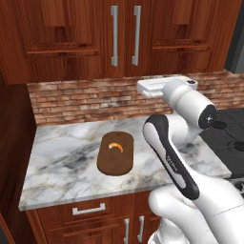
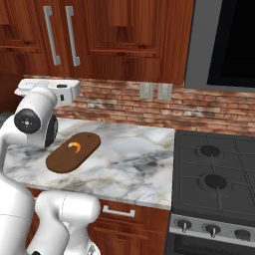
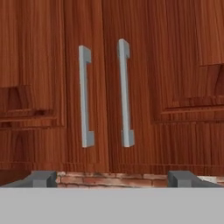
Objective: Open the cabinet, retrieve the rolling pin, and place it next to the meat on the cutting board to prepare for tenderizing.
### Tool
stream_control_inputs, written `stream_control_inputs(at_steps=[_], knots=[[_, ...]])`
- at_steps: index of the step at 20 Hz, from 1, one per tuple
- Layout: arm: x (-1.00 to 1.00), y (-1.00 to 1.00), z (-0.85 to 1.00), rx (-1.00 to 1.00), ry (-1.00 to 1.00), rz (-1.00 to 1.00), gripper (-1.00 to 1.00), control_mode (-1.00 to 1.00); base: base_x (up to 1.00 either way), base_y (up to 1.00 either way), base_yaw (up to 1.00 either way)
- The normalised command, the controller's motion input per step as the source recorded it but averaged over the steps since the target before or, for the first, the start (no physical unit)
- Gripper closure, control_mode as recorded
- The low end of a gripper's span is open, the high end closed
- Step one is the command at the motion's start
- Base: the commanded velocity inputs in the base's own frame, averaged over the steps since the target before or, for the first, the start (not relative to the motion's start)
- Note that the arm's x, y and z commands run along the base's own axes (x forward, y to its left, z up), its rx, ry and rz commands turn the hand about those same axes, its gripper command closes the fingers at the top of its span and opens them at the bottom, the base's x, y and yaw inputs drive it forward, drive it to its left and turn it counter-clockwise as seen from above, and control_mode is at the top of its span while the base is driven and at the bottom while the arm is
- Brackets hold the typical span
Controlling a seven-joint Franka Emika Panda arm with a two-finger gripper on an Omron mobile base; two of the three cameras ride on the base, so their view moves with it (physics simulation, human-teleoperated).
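Observation:
The cabinet [image 3: 144, 87] fills the wall above the counter with both doors shut. Its two long silver handles [image 3: 85, 103] [image 3: 124, 94] stand side by side at the middle seam, also seen at the handles [image 1: 114, 35] [image 2: 51, 35]. My gripper [image 3: 113, 179] is open and empty, held up facing the doors below the handles, some way off them. The dark cutting board [image 1: 115, 153] [image 2: 72, 152] lies on the marble counter with the small orange meat [image 1: 116, 146] [image 2: 75, 146] on its far half. The rolling pin is hidden.
The marble counter [image 1: 62, 157] ends at a black stove [image 2: 214, 174] on the right. A brick backsplash with two outlets [image 2: 154, 91] runs behind. A dark appliance [image 2: 224, 45] hangs above the stove. Drawers with short handles [image 1: 89, 208] sit under the counter.

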Motion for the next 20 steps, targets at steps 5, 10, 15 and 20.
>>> stream_control_inputs(at_steps=[5,10,15,20], knots=[[0.02,0.02,0.1,-0.01,0.0,0.0,-1.0,-1.0,0.0,0.0,0.0],[0.07,0.0,0.05,0.0,0.0,0.0,-1.0,-1.0,0.0,0.0,0.0],[0.04,0.0,0.0,0.0,0.0,0.0,-1.0,-1.0,0.0,0.0,0.0],[0.14,0.0,0.0,0.0,0.0,0.0,-1.0,-1.0,0.0,0.0,0.0]])
